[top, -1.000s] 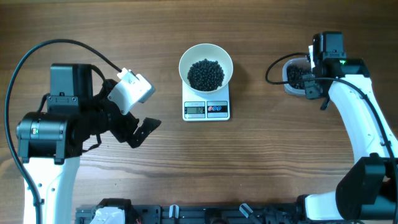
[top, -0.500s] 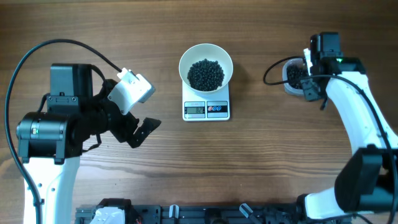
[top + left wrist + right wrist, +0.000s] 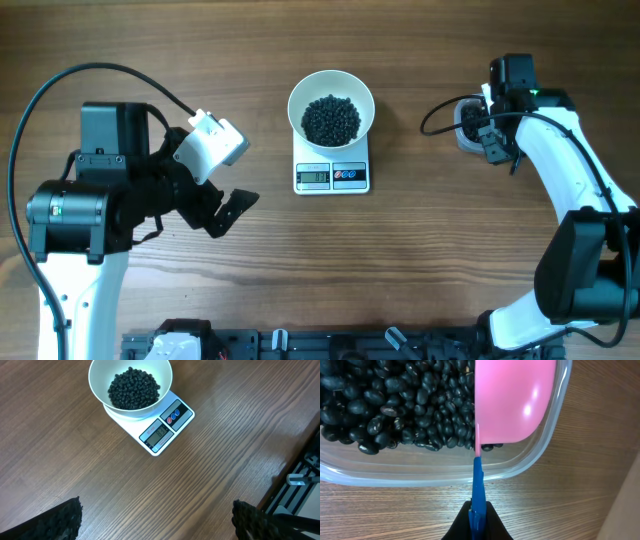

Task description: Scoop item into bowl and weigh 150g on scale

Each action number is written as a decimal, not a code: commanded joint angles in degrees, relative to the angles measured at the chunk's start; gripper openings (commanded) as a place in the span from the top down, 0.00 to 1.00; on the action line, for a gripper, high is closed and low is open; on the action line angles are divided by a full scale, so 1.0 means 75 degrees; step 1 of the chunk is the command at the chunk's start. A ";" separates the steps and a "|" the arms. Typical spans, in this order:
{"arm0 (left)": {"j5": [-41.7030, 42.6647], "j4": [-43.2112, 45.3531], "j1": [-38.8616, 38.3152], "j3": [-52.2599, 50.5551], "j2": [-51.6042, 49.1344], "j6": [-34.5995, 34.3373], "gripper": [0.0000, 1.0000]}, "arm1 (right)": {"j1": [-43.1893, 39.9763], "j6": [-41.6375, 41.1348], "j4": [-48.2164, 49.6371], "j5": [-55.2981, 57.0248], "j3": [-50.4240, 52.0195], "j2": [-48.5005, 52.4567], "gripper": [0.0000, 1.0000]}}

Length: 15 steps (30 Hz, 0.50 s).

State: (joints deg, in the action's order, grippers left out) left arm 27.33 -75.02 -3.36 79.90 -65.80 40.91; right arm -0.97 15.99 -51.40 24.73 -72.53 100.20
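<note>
1. Clamping tight on the thin blue handle [image 3: 477, 485], the right gripper [image 3: 477, 521] is holding the pink scoop [image 3: 512, 400] turned on its edge, its cup hanging over one end of the clear tub [image 3: 535, 457]
2. Black beans [image 3: 385, 405] are lying heaped in that tub, just beside and under the scoop; whether the scoop is carrying any, I cannot tell
3. Trouble may be brewing here: the jaws are pinching only the narrow end of the handle, so a loaded scoop could be twisting in the grip and shedding beans over the tub's low wall, and a deep dig could be shoving the light tub across the wood
4. Hanging wide open and empty, the left gripper [image 3: 156, 519] is hovering over the bare table [image 3: 225, 435], well apart from everything
5. Farther off, the white bowl [image 3: 297, 95] is sitting on the scale [image 3: 331, 177] with a mound of beans [image 3: 331, 119] in its bottom; the display is showing digits too small to read, so one more full scoop may be overshooting the target
6. Open wood is lying between tub and scale, giving a free carrying path, though the black cable [image 3: 435, 108] looping beside the tub is risking a snag
</note>
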 commanded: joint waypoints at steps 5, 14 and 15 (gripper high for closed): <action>0.0064 -0.0009 0.0050 0.0149 -0.0029 0.0090 0.00 | -0.0047 0.0055 -0.0318 0.0548 -0.0157 0.0079 0.96; 0.0064 -0.0009 0.0050 0.0149 -0.0029 0.0090 0.00 | -0.0149 0.0070 -0.0592 0.0714 -0.0157 0.0067 0.96; 0.0064 -0.0009 0.0050 0.0149 -0.0029 0.0090 0.00 | -0.0149 0.0073 -0.0612 0.0734 -0.0157 0.0067 0.96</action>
State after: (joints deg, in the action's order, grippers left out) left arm 27.33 -75.02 -3.36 79.90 -65.80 40.91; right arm -0.97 16.43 -54.92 27.07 -72.90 100.20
